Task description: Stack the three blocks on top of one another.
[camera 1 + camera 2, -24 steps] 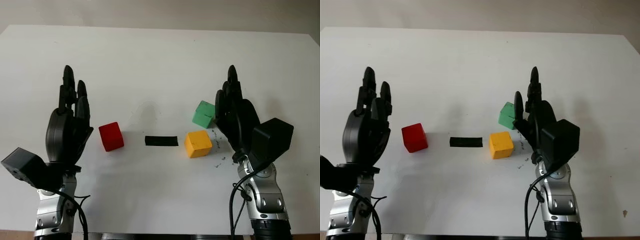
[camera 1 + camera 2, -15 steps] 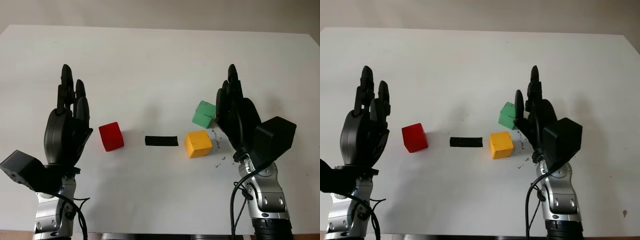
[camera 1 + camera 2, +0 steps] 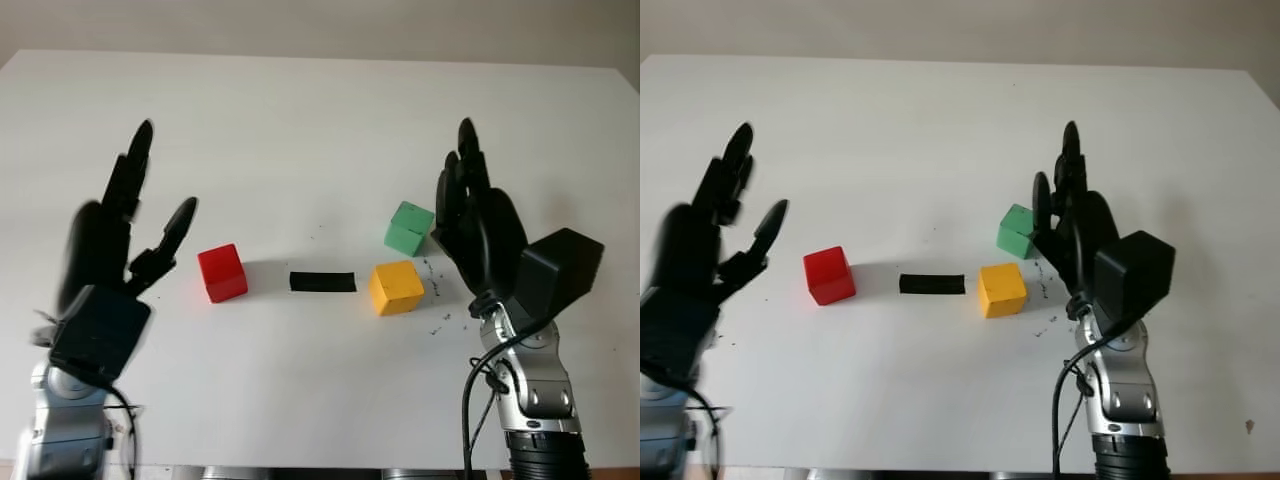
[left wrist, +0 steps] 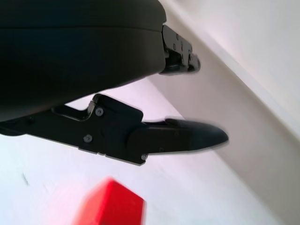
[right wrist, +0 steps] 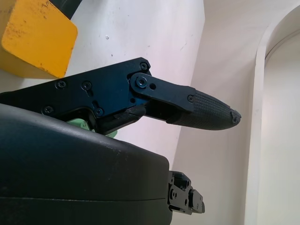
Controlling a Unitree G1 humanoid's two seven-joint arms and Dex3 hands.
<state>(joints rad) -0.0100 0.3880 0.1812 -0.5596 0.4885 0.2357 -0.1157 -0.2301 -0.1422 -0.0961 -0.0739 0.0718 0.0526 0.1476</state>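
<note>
Nothing stacked yet. Red wooden cube [image 3: 222, 272] centre-left, yellow wooden cube [image 3: 396, 287] and green wooden cube [image 3: 408, 227] centre-right, all apart on white table [image 3: 320, 110]. Left hand [image 3: 115, 240] beside red, right hand [image 3: 470, 220] beside green, both empty, fingers extended. Next: grasp one cube.

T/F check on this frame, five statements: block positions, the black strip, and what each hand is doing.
1. The red block sits on the table by itself, nothing stacked on it. True.
2. The green block is stacked on the yellow block. False: both sit on the table, the green one just behind the yellow one.
3. A black strip lies between the red and yellow blocks. True.
4. The left hand is gripping the red block. False: it is open, raised beside that block and holding nothing.
5. The right hand is open, next to the green and yellow blocks. True.
</note>
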